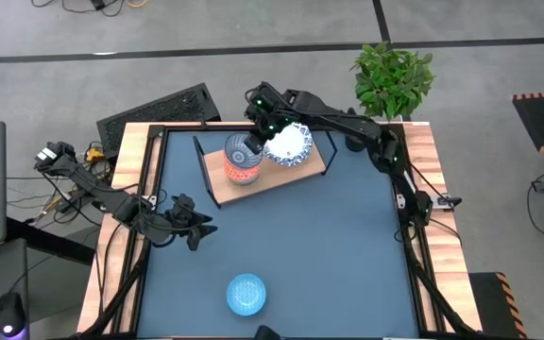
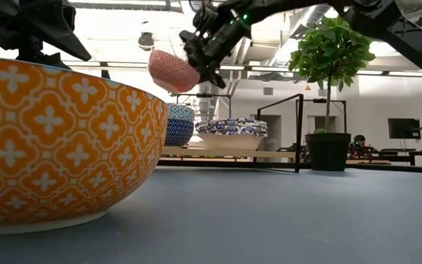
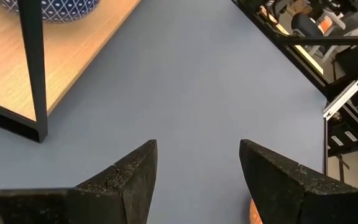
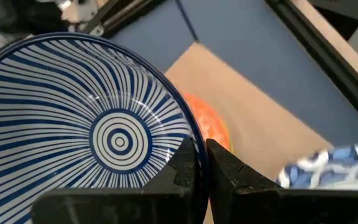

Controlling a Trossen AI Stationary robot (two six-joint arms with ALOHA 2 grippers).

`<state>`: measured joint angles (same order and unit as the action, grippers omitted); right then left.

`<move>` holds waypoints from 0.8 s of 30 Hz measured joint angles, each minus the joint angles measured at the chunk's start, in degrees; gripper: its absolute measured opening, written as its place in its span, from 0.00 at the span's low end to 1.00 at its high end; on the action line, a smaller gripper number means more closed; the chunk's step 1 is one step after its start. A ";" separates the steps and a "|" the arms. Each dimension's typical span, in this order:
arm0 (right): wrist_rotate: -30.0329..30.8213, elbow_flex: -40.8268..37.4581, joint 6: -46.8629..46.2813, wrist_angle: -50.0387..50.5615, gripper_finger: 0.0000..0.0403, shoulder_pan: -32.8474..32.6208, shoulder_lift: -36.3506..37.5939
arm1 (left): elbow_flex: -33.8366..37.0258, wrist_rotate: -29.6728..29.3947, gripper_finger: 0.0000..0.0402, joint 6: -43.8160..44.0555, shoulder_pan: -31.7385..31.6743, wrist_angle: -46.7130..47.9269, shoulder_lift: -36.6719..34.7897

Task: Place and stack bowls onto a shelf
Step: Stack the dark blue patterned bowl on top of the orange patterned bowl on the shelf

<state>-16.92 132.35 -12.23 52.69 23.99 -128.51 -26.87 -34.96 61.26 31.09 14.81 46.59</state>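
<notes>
High view: the right hand (image 1: pixel 264 126) holds a striped bowl (image 1: pixel 245 149) by its rim above a red-orange bowl (image 1: pixel 242 171) on the shelf (image 1: pixel 281 175), at the worktop's far edge. A white blue-rimmed bowl (image 1: pixel 288 144) sits just beside. The left hand (image 1: pixel 199 225) waits open near the left edge; a light blue bowl (image 1: pixel 246 294) lies at the near edge.

Low view: only here the held bowl (image 2: pixel 173 70) shows tilted and airborne. Released off-centre, it may tip or slide off.

Right wrist view: fingers (image 4: pixel 225 171) pinch the rim; grip is narrow, so slippage is possible.

Left wrist view: fingers (image 3: pixel 129 180) spread wide.
</notes>
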 joint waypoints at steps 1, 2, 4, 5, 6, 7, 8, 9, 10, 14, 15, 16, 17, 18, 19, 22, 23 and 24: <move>-0.01 0.00 -0.01 0.17 0.10 0.19 -0.28 | 0.00 -0.03 0.53 0.01 0.00 0.08 0.00; -0.03 -0.07 0.09 1.11 0.10 0.35 -0.48 | 0.00 -0.20 0.53 0.02 0.00 0.20 0.00; -0.94 -0.07 0.20 -0.23 0.10 0.39 -1.56 | 0.00 -0.42 0.53 0.01 -0.05 0.61 0.00; -1.64 0.04 0.02 -1.31 0.10 0.39 -2.01 | 0.00 -0.53 0.53 0.00 -0.07 0.93 0.00; -2.02 0.04 0.02 -1.22 0.10 0.58 -2.18 | 0.00 -0.67 0.53 0.02 -0.07 1.15 0.00; -2.36 -0.02 0.07 -0.39 0.10 0.79 -2.28 | 0.00 -0.77 0.53 0.01 -0.07 1.27 0.00; -2.71 -0.09 0.20 -0.01 0.10 0.85 -2.58 | 0.00 -0.91 0.53 0.01 -0.07 1.32 0.00; -3.01 -0.05 0.13 -1.34 0.10 0.72 -3.07 | 0.00 -1.08 0.53 0.00 -0.07 1.36 0.00; -3.26 0.07 -0.24 -2.55 0.10 0.79 -3.37 | 0.00 -1.30 0.53 0.01 -0.07 1.34 0.00; -4.32 -0.02 -0.41 -1.80 0.10 1.52 -4.22 | 0.00 -1.79 0.53 0.00 -0.07 1.50 0.00; -4.42 -0.01 -0.51 -2.46 0.10 1.63 -4.61 | 0.00 -1.84 0.53 0.00 -0.07 1.65 0.00; -4.43 0.00 -0.57 -2.19 0.10 1.66 -4.83 | 0.00 -1.87 0.53 0.00 -0.07 1.86 0.00; -4.41 0.00 -0.58 -1.50 0.10 1.66 -4.94 | 0.00 -1.88 0.53 0.00 -0.07 2.03 0.00; -4.42 -0.02 -0.66 -1.29 0.10 1.66 -5.05 | 0.00 -1.88 0.53 0.00 -0.07 2.30 0.02; -4.42 -0.04 -0.71 -1.58 0.10 1.66 -5.06 | 0.00 -1.88 0.53 0.00 -0.07 2.49 0.02; -4.51 -0.02 -0.77 -1.88 0.10 1.62 -4.93 | 0.00 -1.95 0.53 0.00 -0.07 2.56 0.02; -4.51 -0.02 -0.79 -1.77 0.10 1.62 -4.93 | 0.00 -1.95 0.53 0.00 -0.07 2.56 0.02; -4.52 -0.02 -0.79 -1.38 0.10 1.62 -4.93 | 0.00 -1.97 0.53 0.00 -0.07 2.56 0.02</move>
<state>-21.44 132.33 -13.02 51.30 25.61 -133.45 -26.87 -36.93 61.25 31.03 17.37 46.61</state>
